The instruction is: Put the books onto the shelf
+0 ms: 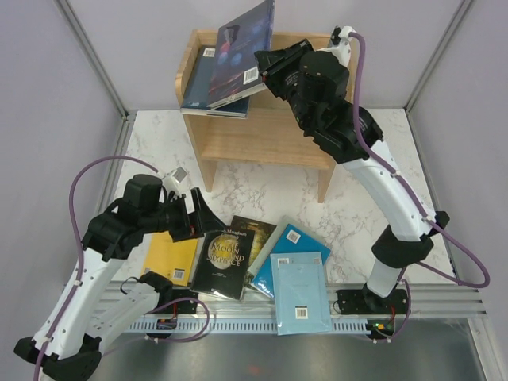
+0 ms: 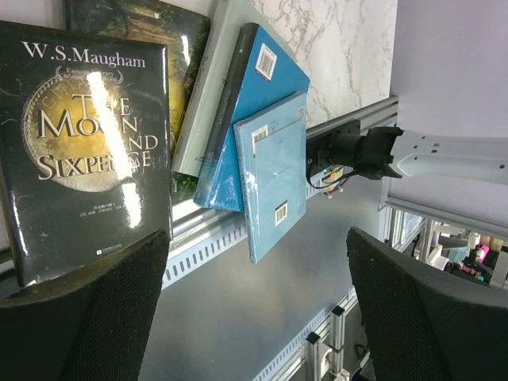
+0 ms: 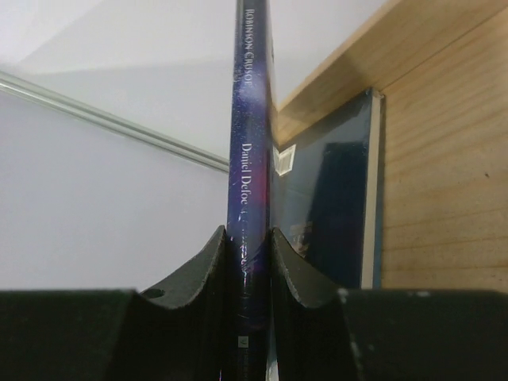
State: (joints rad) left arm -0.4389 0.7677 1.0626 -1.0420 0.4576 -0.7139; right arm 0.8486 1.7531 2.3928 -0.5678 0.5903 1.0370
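Navy book: held tilted above the shelf's top tier, one corner low over a dark book that lies flat at that tier's left end.
Right gripper: jaws closed narrow on the navy book's spine edge, the grip looks firm.
Left gripper: jaws spread wide and empty, hovering in front of the shelf over the loose books.
Books to go: the yellow book, black book, teal book and light blue book fanned out well in front of the shelf, some overlapping.
Doing it well: I would level the navy book, lower it flat onto the dark one inside the side rims, then open, so it cannot slide off the front.
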